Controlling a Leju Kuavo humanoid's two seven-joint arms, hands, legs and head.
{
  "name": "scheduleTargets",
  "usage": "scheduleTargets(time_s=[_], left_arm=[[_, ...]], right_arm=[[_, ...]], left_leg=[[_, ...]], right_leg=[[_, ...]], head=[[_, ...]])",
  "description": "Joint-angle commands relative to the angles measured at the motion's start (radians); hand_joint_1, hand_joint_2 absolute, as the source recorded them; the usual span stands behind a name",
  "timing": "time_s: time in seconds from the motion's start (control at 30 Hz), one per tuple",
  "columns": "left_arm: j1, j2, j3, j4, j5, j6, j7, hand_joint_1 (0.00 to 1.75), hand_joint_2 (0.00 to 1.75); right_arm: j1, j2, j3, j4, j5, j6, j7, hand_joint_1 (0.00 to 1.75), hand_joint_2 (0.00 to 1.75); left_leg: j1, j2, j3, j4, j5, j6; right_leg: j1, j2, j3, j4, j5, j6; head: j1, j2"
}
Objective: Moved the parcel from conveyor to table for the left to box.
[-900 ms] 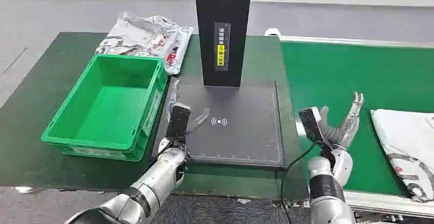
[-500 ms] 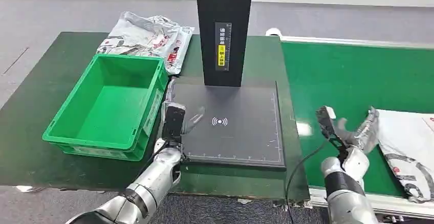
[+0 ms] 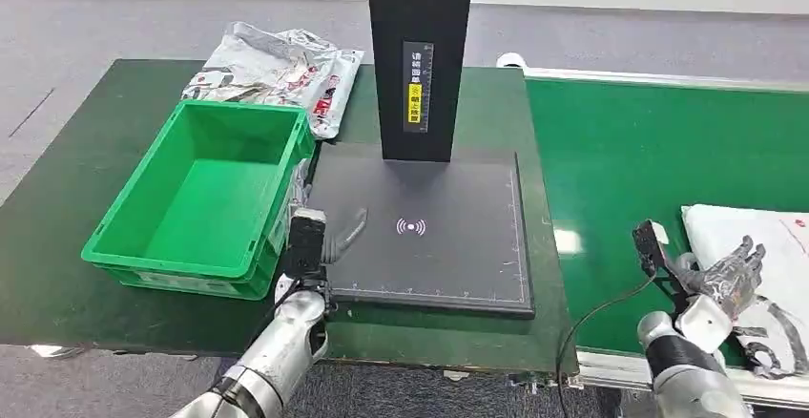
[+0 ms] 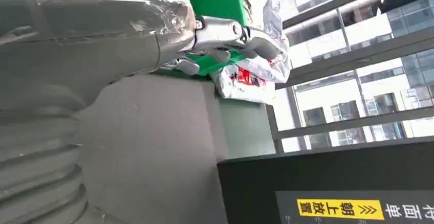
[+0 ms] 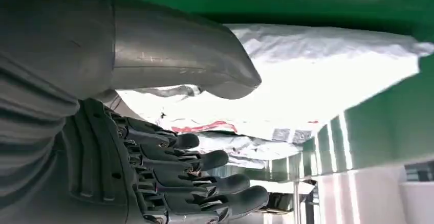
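A white plastic parcel with red and black print lies on the green conveyor belt at the right edge. My right hand hovers over the parcel's near left part, fingers spread and holding nothing; the right wrist view shows its thumb and fingers apart just in front of the parcel. My left hand stays open above the near left corner of the black scanner pad, beside the empty green box. In the left wrist view the left hand holds nothing.
A black scanner column rises behind the pad. More silver-white parcels lie heaped on the dark green table behind the box. The conveyor's white rail runs along its near side.
My right hand has swung right and nearer, from beside the pad's edge to over the parcel. The left hand has drawn back a little toward me. The parcel has slid slightly left.
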Motion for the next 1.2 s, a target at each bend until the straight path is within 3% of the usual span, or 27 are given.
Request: scheduleTargets(time_s=[0.03,0.17,0.23,0.27,0.3,1.2], left_arm=[[-0.010,0.014,0.034,0.044,-0.001,-0.012,0.003,0.00,1.75],[-0.029,0.012,0.018,0.058,0.006,-0.005,0.003,0.00,1.75],[-0.027,0.012,0.023,0.044,0.004,-0.005,0.003,0.00,1.75],[-0.029,0.012,0.027,0.045,0.002,-0.005,0.003,0.00,1.75],[-0.029,0.012,0.027,0.045,0.002,-0.005,0.003,0.00,1.75],[-0.029,0.012,0.027,0.045,0.002,-0.005,0.003,0.00,1.75]], right_arm=[[0.045,0.003,0.028,-0.026,-0.055,0.003,-0.044,0.00,1.75],[0.089,0.007,-0.031,-0.046,-0.053,0.003,-0.076,0.00,1.75],[0.074,0.006,-0.022,-0.002,-0.026,0.003,-0.038,0.00,1.75],[0.061,0.003,-0.018,0.040,-0.010,0.003,-0.013,0.00,1.75],[0.061,0.003,-0.018,0.040,-0.010,0.003,-0.013,0.00,1.75],[0.061,0.003,-0.018,0.040,-0.010,0.003,-0.013,0.00,1.75]], left_leg=[[0.001,0.002,0.004,-0.002,-0.001,0.000],[0.000,0.001,0.004,-0.002,-0.001,0.000],[0.001,-0.005,0.003,-0.002,0.000,0.000],[0.001,-0.005,0.005,-0.002,0.000,0.000],[0.001,0.005,0.005,-0.001,-0.002,0.000],[0.000,0.004,0.001,0.000,-0.001,0.001]], right_leg=[[0.001,0.002,0.003,-0.002,0.000,-0.001],[0.000,0.001,0.004,-0.002,-0.001,-0.001],[0.001,-0.005,0.006,-0.003,-0.002,0.000],[0.001,-0.005,0.006,-0.003,-0.002,0.000],[0.001,0.005,0.002,-0.002,0.000,-0.001],[0.000,0.003,0.000,-0.001,0.000,0.000]], head=[[0.000,0.000],[0.000,0.000],[0.000,0.000],[0.000,0.000],[0.000,0.000],[0.000,0.000]])
